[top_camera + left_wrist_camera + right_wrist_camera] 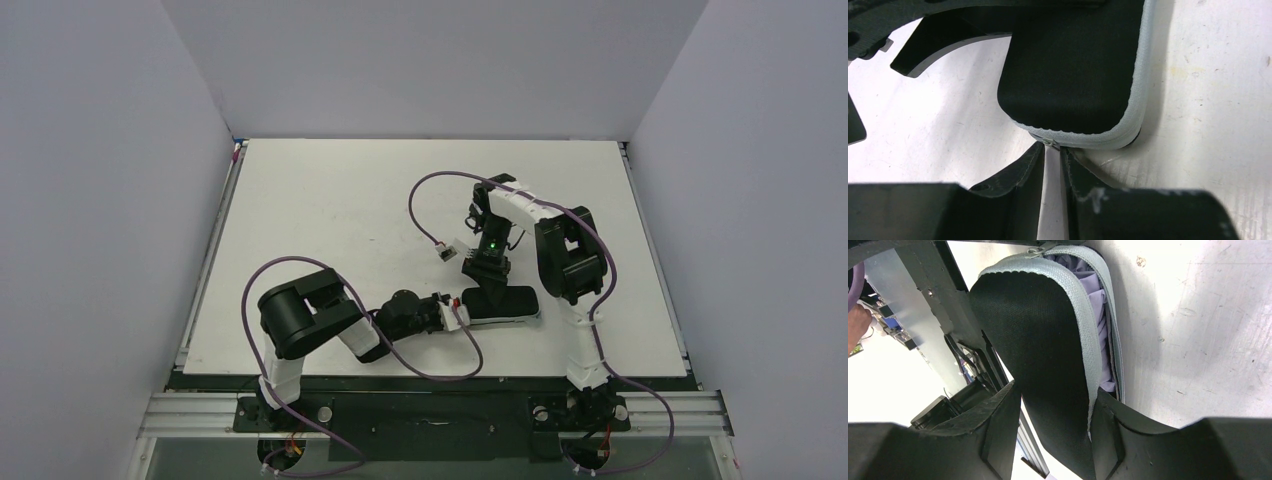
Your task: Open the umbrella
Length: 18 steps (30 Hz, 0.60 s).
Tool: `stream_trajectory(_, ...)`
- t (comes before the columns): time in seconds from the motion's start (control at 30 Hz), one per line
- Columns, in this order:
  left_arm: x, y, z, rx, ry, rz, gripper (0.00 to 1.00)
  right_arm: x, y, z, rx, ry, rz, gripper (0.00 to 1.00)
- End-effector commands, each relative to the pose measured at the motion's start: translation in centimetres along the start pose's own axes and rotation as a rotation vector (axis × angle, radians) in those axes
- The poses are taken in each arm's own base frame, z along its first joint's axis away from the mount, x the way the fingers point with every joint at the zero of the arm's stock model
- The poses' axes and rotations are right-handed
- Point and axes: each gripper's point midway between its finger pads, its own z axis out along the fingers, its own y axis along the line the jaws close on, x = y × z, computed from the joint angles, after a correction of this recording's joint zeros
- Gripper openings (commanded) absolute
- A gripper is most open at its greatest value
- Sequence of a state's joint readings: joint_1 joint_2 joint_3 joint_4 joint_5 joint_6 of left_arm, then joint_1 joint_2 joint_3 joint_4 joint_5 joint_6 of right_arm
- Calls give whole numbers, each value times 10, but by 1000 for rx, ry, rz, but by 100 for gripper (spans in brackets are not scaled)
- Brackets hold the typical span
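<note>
The umbrella point(1097, 310) shows only as folded lavender fabric inside a black zip case point(500, 302) with a grey zipper rim, lying near the table's front edge. Its shaft and handle are hidden. My left gripper point(461, 309) lies low at the case's left end. In the left wrist view the case point(1073, 65) fills the top, and my left gripper point(1052, 147) is almost closed, with the small metal zipper pull point(1049, 143) at its tips. My right gripper point(487, 270) comes down on the case's far edge. In the right wrist view my right gripper point(1055, 405) is closed around the black upper flap point(1033, 340), which gapes open.
The white table point(330, 200) is walled by grey panels on the left, back and right. A purple cable with a small connector point(445, 250) loops over the table left of my right arm. The metal rail point(430, 410) runs along the front edge.
</note>
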State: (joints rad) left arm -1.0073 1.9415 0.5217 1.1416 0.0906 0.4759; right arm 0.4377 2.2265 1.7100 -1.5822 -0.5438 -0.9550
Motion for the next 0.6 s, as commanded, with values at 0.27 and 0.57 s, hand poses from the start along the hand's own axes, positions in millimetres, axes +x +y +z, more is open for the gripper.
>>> stream_trajectory(0.27,16,-19,-2,78,57,-35,0,-21,-28,12,67,-64,-134,0)
stream_trajectory(0.57,9,-25,-20,90,38,-13,0,-32,-52,1,152,-157,5,0)
